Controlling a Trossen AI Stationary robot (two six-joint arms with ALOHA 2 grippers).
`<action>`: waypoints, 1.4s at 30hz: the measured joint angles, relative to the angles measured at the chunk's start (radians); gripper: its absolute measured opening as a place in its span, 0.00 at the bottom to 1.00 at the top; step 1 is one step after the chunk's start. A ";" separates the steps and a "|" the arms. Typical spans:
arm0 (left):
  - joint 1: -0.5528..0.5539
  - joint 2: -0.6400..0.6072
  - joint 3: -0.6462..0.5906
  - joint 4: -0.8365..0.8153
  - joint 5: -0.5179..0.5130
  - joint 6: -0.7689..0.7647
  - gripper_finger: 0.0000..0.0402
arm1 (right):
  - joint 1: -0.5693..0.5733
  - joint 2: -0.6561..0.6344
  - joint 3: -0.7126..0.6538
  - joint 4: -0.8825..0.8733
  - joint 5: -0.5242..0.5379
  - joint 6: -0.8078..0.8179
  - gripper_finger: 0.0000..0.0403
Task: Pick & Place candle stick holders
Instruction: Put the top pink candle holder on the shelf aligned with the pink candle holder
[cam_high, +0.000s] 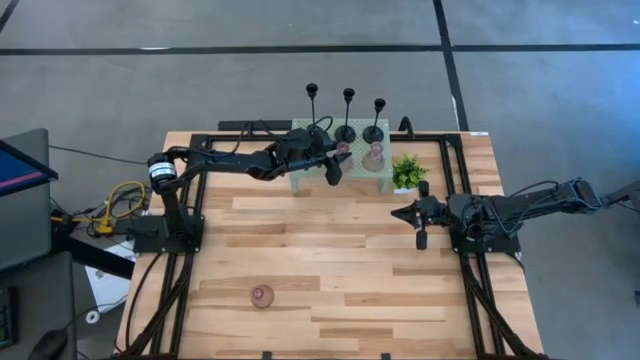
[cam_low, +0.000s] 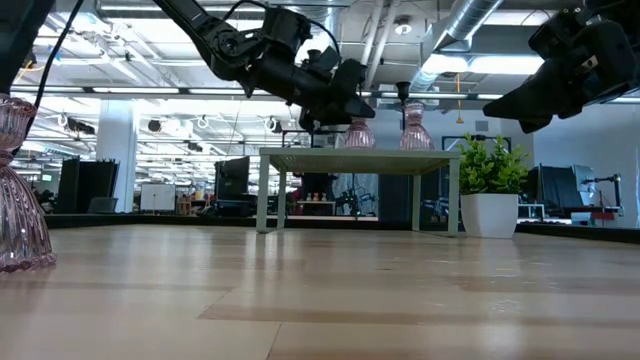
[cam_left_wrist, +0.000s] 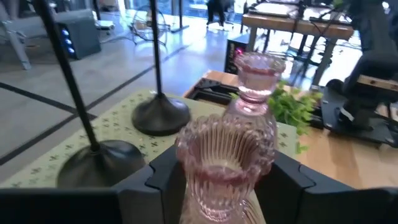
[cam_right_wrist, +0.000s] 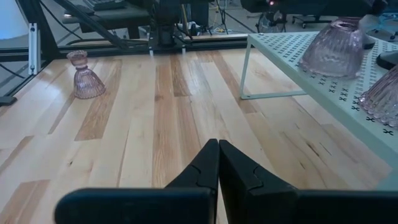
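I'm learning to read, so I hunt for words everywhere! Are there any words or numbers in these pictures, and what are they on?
No readable words or numbers anywhere.
Mesh stand: only little cut-out cross shapes, not letters.
Screen at the table's left: colours only, too small to read.
Pink candle holder between the left hand's fingers: ribbed glass, no label.

6 candle stick holders are counted in all. 3 are slim black stems (cam_high: 345, 112), stood in a row along the far side of the mesh stand (cam_high: 305, 181). 3 are squat pink glass holders: 2 are seen on the stand (cam_high: 373, 157), and 1 is seen alone on the near part of the surface (cam_high: 262, 296). 1 pale green mesh stand is counted, 1 small potted plant (cam_high: 408, 172), and 2 robot arms (cam_high: 215, 162).
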 joint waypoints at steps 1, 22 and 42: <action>0.000 0.000 0.000 0.003 -0.010 0.000 0.41 | 0.000 0.000 0.000 0.000 0.000 0.000 0.00; 0.000 0.000 -0.001 0.040 -0.013 -0.010 0.45 | 0.000 0.000 0.000 0.000 0.000 0.000 0.00; -0.003 0.000 -0.001 0.045 -0.003 -0.045 0.45 | 0.000 0.000 0.000 -0.001 0.000 -0.001 0.00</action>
